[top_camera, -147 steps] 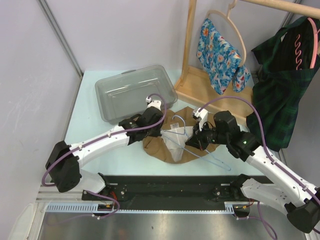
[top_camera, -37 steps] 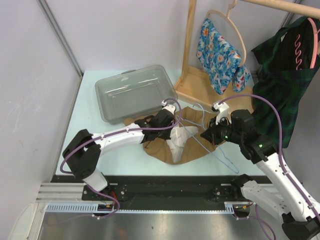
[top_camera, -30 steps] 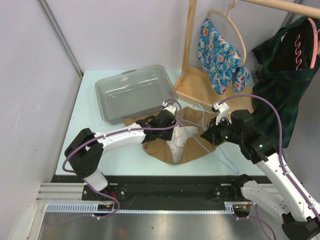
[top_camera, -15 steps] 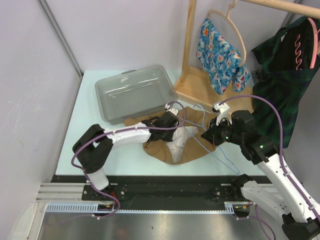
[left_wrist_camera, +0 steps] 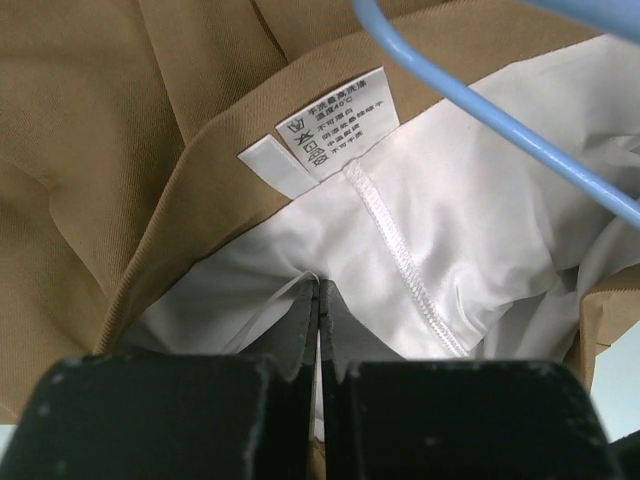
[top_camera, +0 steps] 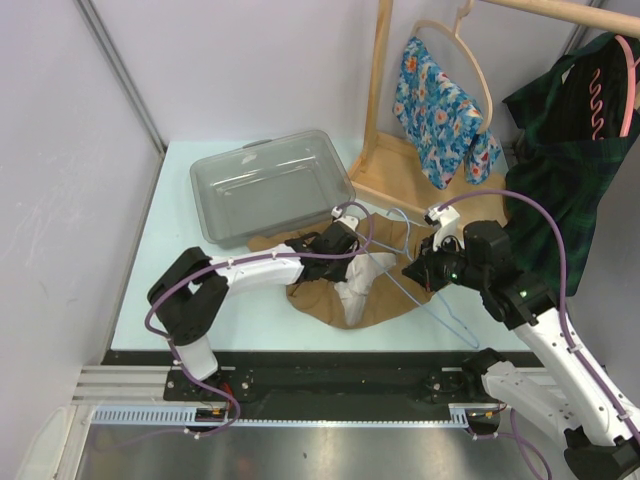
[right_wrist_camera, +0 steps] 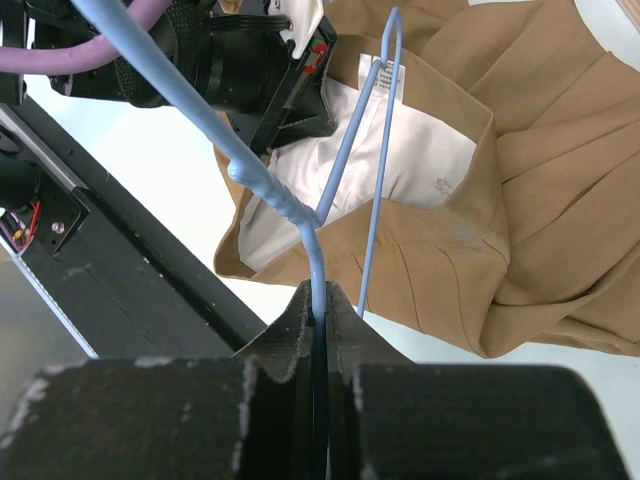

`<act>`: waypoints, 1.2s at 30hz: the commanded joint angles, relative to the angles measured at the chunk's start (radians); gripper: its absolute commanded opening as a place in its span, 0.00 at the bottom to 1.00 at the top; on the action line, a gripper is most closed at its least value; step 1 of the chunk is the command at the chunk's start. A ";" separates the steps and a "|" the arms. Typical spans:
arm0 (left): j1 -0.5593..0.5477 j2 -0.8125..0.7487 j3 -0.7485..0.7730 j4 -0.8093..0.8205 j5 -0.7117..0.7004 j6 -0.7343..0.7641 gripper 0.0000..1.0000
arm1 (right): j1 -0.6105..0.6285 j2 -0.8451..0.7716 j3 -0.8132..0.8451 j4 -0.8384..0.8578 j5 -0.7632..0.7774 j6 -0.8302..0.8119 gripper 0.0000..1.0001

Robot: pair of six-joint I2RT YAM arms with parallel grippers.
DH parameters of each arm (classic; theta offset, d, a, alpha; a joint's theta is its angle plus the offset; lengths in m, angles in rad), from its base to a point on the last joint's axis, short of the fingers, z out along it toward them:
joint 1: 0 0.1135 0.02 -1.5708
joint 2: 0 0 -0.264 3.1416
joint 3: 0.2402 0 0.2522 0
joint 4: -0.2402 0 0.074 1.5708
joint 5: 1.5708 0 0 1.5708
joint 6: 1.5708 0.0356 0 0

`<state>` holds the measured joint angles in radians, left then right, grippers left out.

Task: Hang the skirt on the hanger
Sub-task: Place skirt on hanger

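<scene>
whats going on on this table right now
A tan skirt is being worked onto a blue wire hanger. The left gripper is shut on the skirt's white lining at the waist. The right gripper grips the hanger near its twisted neck, its far end lying over the open waist.

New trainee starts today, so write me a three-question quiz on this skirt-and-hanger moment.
1. True or false: the left pincer is shut on the skirt's white lining.
2. The right pincer grips: A the blue hanger; B the skirt's hem; C nothing.
3. What colour is the skirt's outer fabric?
Key: 1 true; 2 A; 3 tan.
</scene>
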<state>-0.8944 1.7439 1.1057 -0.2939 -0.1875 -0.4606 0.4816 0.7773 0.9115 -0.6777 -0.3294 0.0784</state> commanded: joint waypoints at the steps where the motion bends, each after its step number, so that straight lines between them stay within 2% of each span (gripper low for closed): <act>1: 0.003 -0.038 0.037 0.003 -0.009 0.013 0.00 | -0.001 -0.029 0.046 0.009 0.001 -0.006 0.00; 12: 0.037 -0.222 0.006 -0.073 -0.026 0.000 0.00 | -0.003 -0.044 0.047 0.015 -0.072 -0.016 0.00; 20: 0.089 -0.280 -0.044 -0.057 0.014 -0.035 0.00 | 0.026 -0.041 0.047 0.021 -0.191 -0.034 0.00; 27: 0.112 -0.300 -0.066 -0.051 0.034 -0.042 0.00 | 0.089 0.022 0.046 0.020 -0.207 -0.032 0.00; 36: 0.133 -0.337 -0.101 -0.047 0.033 -0.044 0.00 | 0.089 0.076 0.047 0.007 -0.160 -0.068 0.00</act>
<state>-0.7753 1.4540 1.0126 -0.3614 -0.1715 -0.4896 0.5720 0.8585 0.9169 -0.6846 -0.5011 0.0463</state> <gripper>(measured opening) 0.003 0.036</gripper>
